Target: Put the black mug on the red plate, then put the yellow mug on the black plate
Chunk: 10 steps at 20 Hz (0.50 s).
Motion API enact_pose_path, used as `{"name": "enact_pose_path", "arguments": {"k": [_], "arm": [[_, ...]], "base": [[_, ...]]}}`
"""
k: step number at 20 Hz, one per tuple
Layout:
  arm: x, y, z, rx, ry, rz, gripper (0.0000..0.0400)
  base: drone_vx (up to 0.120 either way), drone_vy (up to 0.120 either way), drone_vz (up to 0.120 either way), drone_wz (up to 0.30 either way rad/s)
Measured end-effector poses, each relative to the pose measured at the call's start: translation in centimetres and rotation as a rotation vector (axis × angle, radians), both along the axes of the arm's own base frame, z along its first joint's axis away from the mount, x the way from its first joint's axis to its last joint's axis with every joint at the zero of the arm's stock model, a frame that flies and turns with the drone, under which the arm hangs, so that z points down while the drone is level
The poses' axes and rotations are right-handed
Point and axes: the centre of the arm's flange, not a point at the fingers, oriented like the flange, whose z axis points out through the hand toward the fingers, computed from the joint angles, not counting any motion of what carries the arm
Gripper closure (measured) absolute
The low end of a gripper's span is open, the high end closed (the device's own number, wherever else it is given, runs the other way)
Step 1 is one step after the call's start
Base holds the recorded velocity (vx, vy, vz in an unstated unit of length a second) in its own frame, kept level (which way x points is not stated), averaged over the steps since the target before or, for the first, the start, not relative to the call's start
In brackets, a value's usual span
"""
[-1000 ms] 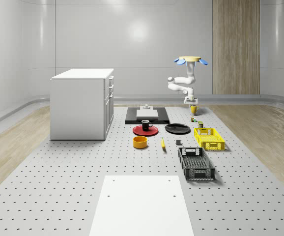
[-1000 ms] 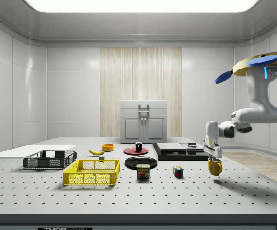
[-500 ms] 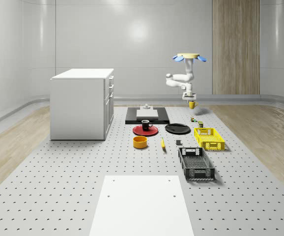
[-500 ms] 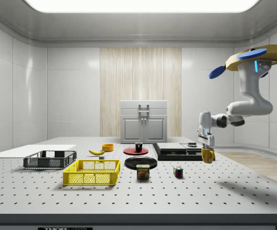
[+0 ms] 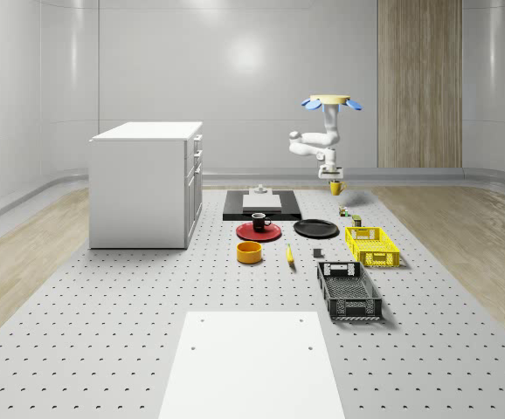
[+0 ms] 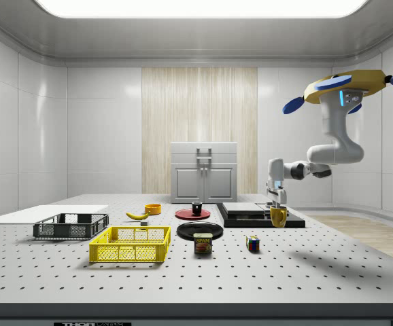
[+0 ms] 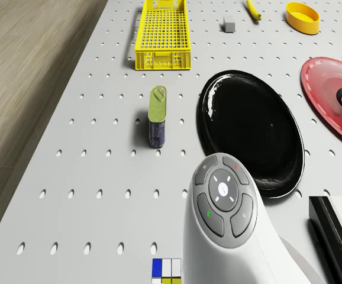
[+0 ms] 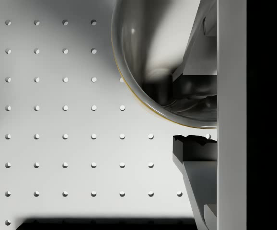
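The drone (image 6: pixel 349 87) hovers above the far right part of the perforated table (image 5: pixel 104 288) in the whole-scene view, arm reaching down so the load hangs clear of the clutter. The black plate (image 5: pixel 315 229), the destination, lies bare beside the red plate (image 5: pixel 259 232), on which the black mug (image 5: pixel 259 222) already sits, so the first half looks done. The gripper (image 6: pixel 276 205) is clamped on the yellow mug (image 6: pixel 278 216) at its rim, apparently one finger inside the wall, holding it upright in the air near the black slab (image 6: pixel 258 214). Smooth grey walls enclose the room, with a wood panel behind.
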Motion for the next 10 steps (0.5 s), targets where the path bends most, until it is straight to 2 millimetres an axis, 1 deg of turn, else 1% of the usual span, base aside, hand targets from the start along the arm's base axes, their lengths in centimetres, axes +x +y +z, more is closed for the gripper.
{"name": "enact_pose_path", "arguments": {"k": [10], "arm": [[0.00, 0.00, -0.02, 0.000, 0.000, 0.000, 0.0290]], "base": [[0.120, -0.120, 0.000, 0.000]]}}
